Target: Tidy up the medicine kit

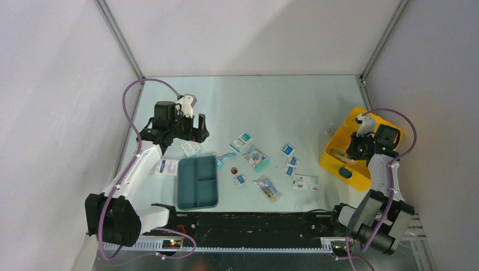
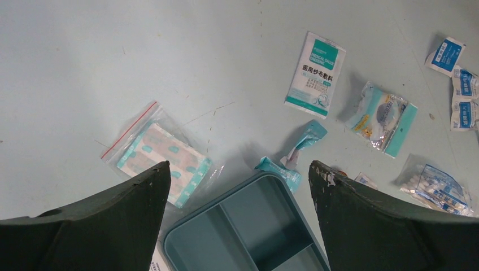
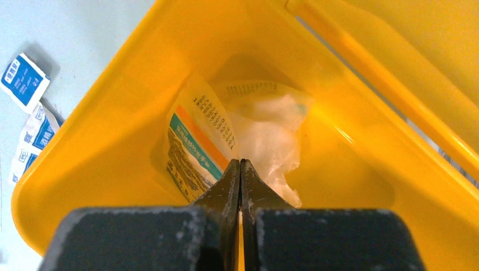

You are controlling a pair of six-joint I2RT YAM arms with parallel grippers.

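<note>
Left hand gapes wide, right hand closed.

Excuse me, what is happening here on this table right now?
Two robot arms are tidying a medicine kit. The right gripper is shut, with the edge of a bag pinched between its fingertips, and points down into the yellow kit, where a printed packet and a clear bag lie. The left gripper hangs open over the table, above a corner of the teal tray. Many small packets lie loose between tray and kit.
</note>
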